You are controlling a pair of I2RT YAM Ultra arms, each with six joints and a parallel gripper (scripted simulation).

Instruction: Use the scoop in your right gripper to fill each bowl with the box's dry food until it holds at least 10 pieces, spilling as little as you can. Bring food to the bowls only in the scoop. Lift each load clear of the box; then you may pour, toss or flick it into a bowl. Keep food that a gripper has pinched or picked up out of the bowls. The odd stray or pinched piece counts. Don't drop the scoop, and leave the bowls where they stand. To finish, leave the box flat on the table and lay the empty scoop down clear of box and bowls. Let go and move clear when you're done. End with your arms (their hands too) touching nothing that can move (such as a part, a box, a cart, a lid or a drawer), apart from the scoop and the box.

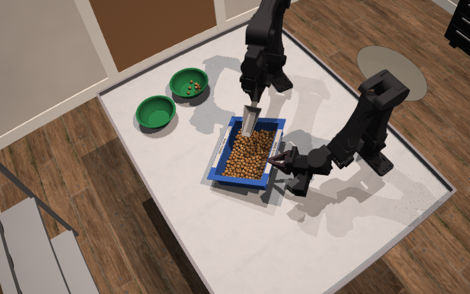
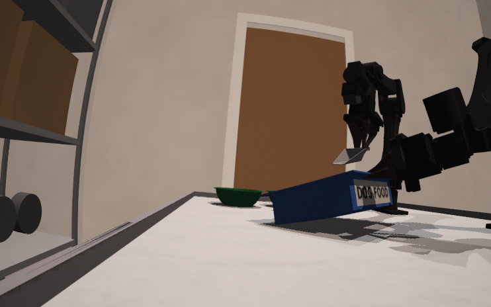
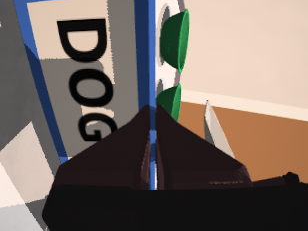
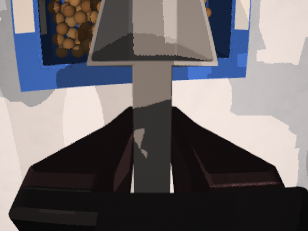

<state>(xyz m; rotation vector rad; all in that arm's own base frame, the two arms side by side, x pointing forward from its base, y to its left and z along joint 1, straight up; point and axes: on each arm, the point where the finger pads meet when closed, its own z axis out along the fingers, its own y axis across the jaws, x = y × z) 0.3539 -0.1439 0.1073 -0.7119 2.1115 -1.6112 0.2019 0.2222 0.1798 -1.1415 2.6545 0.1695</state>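
The blue box (image 1: 247,152) of brown dry food (image 1: 250,154) stands mid-table, tilted, with its labelled side raised, as the exterior view shows (image 2: 325,197). My left gripper (image 1: 275,159) is shut on that side wall's rim, and the left wrist view shows it there too (image 3: 154,140). My right gripper (image 1: 255,98) is shut on the grey scoop's handle. The scoop (image 1: 249,119) hangs mouth-down just above the box's far end and looks empty in the right wrist view (image 4: 153,21). The far green bowl (image 1: 189,82) holds several pieces. The near green bowl (image 1: 155,111) looks empty.
Both bowls stand near the table's left edge, well apart from the box. The right arm's base (image 1: 281,83) is behind the box and the left arm's base (image 1: 379,164) is at its right. A raised rim runs around the table.
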